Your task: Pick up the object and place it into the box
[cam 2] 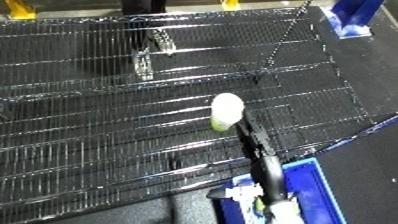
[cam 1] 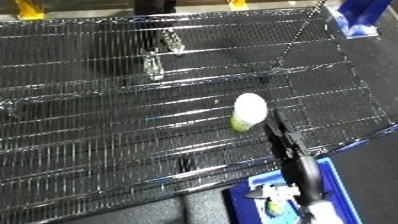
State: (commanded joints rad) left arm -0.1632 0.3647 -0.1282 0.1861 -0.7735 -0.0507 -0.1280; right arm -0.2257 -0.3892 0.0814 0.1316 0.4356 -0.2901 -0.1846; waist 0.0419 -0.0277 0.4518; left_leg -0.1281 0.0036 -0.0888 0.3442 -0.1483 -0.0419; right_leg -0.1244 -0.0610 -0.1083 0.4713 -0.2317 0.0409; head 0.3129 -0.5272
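Where fingers [cam 1: 282, 135] end, bottle [cam 1: 249, 111] lies.

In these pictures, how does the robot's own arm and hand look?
Only the right hand shows: black, long and narrow, with slim dark fingers. Behind it, a white and silver forearm enters from the lower edge. No cables or markings are visible. The left arm is out of view.

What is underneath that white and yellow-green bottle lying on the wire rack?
The white and yellow-green bottle rests on the shiny wire-mesh rack. Through the mesh dark floor and a person's shoes show. The robot's black right hand reaches toward its near end. The patch directly beneath stays hidden.
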